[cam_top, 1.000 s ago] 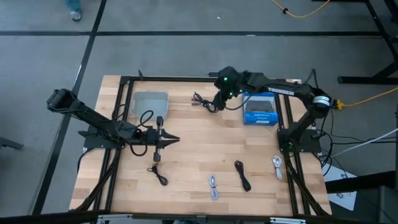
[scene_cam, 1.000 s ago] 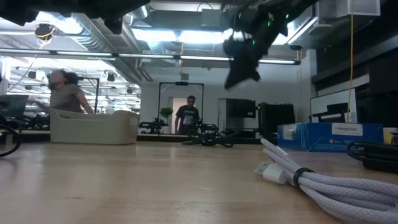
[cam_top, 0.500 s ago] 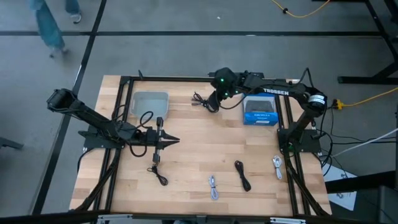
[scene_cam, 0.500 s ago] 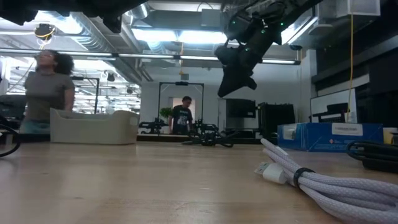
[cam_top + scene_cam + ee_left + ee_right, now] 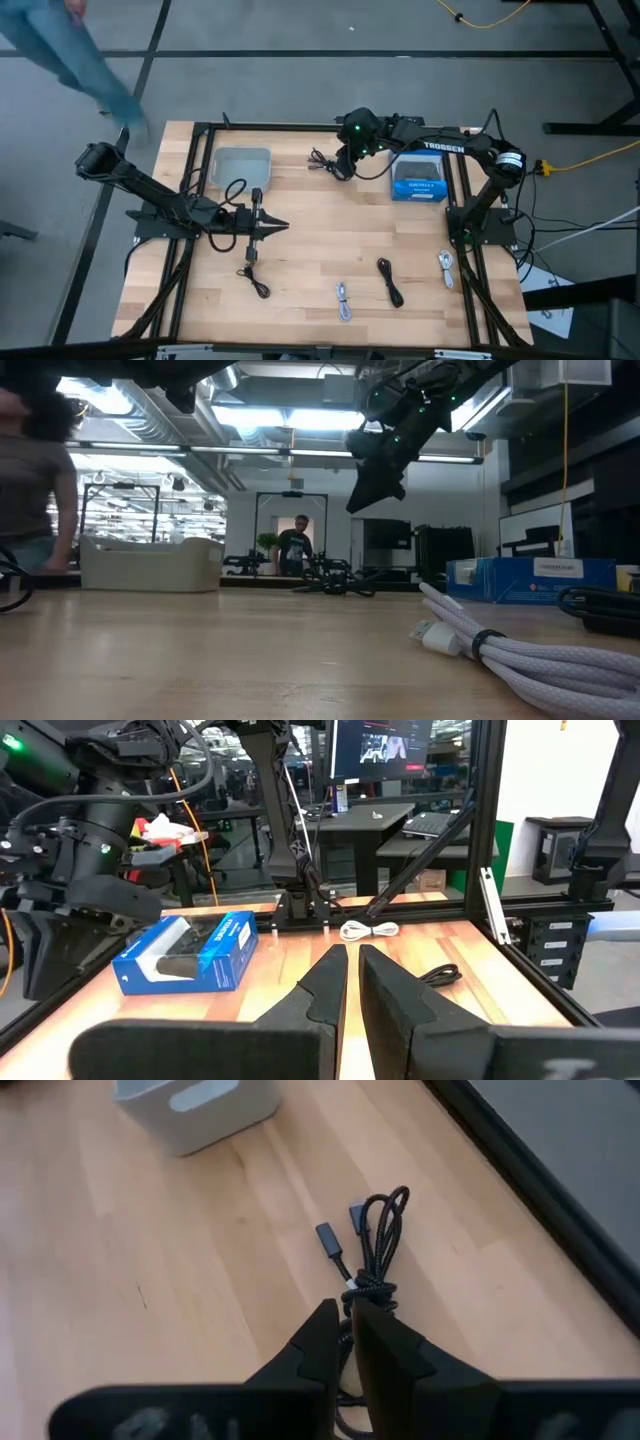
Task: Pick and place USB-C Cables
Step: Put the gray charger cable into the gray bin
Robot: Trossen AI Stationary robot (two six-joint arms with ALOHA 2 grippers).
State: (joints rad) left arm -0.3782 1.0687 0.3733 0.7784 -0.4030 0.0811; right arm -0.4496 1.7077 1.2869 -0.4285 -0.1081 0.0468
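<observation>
Right gripper [image 5: 347, 1342] nearly closed above black braided cable [image 5: 375, 1250], looped, banded, connectors splayed

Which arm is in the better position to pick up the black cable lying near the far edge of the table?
The right. The right gripper hangs directly above the black cable, fingers nearly shut. The left gripper waits mid-table, farther away.

Both grippers [image 5: 278, 227] [image 5: 340, 168] closed, empty.

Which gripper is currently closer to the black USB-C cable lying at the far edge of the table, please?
The right gripper hovers just above that black USB-C cable. The left gripper waits nearer the table's middle, well away.
</observation>
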